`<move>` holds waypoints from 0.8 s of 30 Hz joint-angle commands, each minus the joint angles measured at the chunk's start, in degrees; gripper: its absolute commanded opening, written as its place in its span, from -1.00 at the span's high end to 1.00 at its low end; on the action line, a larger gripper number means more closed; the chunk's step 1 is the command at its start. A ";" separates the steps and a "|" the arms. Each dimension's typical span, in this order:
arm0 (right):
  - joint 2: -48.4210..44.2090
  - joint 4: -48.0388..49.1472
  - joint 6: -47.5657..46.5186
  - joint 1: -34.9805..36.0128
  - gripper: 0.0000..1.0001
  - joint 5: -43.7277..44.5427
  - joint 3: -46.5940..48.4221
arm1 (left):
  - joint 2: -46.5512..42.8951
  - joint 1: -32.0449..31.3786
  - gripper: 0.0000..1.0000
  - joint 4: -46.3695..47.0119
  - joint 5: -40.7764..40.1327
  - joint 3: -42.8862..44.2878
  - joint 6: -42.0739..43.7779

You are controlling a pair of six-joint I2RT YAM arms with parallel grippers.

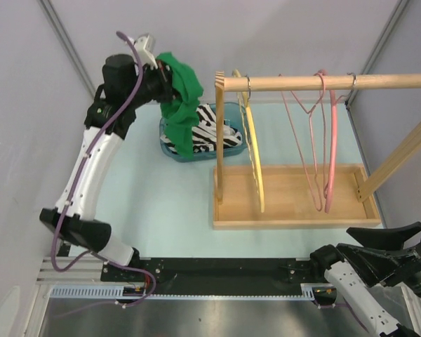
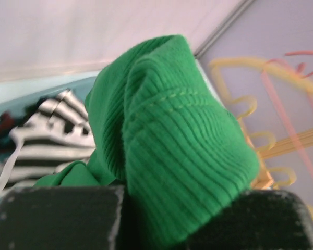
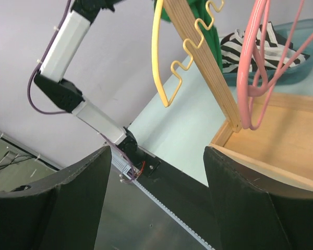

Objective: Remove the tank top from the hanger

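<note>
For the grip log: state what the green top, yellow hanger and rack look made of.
Green top: matte ribbed knit fabric, stitched seam showing; fibre unclear.
Yellow hanger: probably plastic, smooth, uniform colour, moulded notches.
Rack: bare light wood, pale tan with faint grain.

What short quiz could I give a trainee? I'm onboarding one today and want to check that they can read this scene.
1. True or false: the left claw grips the green ribbed tank top, clear of every hanger.
2. Which hanger on the wooden rail is nearest the left arm? A) yellow wavy-edged hanger B) a pink one C) a white one
3. Fill in: the right claw is ____ and holds nothing.

Key: 1 true; 2 A; 3 open.
</note>
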 commanded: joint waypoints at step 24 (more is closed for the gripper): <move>-11.41 -5.85 7.00 1.70 -0.46 9.22 -15.42 | 36.63 0.31 1.00 16.39 13.04 20.55 -2.42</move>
